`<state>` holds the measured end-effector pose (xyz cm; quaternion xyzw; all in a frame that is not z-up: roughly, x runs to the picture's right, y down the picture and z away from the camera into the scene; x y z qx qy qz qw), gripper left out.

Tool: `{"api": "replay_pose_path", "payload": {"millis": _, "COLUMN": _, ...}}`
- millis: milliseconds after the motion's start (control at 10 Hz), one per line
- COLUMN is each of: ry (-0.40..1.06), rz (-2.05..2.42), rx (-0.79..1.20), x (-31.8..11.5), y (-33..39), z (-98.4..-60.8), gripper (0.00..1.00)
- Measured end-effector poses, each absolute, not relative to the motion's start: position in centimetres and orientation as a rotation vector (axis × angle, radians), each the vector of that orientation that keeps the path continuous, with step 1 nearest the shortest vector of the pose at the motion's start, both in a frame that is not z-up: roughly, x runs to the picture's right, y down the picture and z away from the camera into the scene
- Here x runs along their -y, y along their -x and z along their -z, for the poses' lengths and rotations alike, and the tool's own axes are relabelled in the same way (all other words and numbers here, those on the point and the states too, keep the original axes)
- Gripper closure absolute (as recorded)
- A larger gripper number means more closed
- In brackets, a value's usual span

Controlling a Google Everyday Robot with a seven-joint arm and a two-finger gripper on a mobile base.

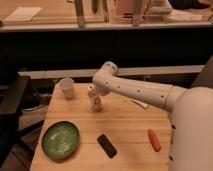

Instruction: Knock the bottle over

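Wooden counter (127,122), seen from the near edge. The bottle (96,104) stands in the far half, a bit left of centre, near the far edge and just right of the white cup (67,87), not touching it. It looks upright, maybe slightly tilted, hard to say. The white arm (137,91) comes in from the right side, crosses the far-right part of the counter and bends down at its elbow above the bottle. The gripper (97,92) sits at the arm's end, right at the bottle's upper part. The two blur together there, so contact is unclear, and I cannot tell how far apart the jaws are or whether they hold anything. A green plate (60,140) lies at the near-left corner. A black slab (106,145) lies flat near the near edge, around the middle. An orange carrot-like item (154,140) lies near the near-right corner. A small pale strip (140,103) lies toward the right edge, under the arm.
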<state>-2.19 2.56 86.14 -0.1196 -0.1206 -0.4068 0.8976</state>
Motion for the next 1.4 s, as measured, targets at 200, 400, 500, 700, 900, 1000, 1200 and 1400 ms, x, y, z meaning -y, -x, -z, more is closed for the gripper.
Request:
{"api": "replay_pose_path", "payload": {"millis": 200, "ry": 0.247, "rz": 0.842, "rx": 0.250, "x": -2.60, "y": 2.21, "z": -86.19, "gripper": 1.00}}
{"api": "replay_pose_path", "payload": {"millis": 400, "ry": 0.247, "rz": 0.840, "rx": 0.251, "x": -2.65, "y": 2.25, "z": -86.25, "gripper": 1.00}}
{"api": "replay_pose_path", "payload": {"millis": 500, "ry": 0.246, "rz": 0.840, "rx": 0.251, "x": -2.64, "y": 2.27, "z": -86.26, "gripper": 1.00}}
{"api": "replay_pose_path", "payload": {"millis": 700, "ry": 0.246, "rz": 0.839, "rx": 0.252, "x": -2.69, "y": 2.31, "z": -86.33, "gripper": 1.00}}
{"api": "replay_pose_path", "payload": {"millis": 900, "ry": 0.245, "rz": 0.838, "rx": 0.252, "x": -2.70, "y": 2.35, "z": -86.38, "gripper": 1.00}}
{"api": "replay_pose_path", "payload": {"millis": 1000, "ry": 0.245, "rz": 0.838, "rx": 0.253, "x": -2.76, "y": 2.37, "z": -86.41, "gripper": 1.00}}
{"api": "replay_pose_path", "payload": {"millis": 1200, "ry": 0.245, "rz": 0.837, "rx": 0.254, "x": -2.77, "y": 2.40, "z": -86.43, "gripper": 1.00}}
{"api": "replay_pose_path", "payload": {"millis": 1400, "ry": 0.244, "rz": 0.835, "rx": 0.254, "x": -2.78, "y": 2.46, "z": -86.51, "gripper": 1.00}}
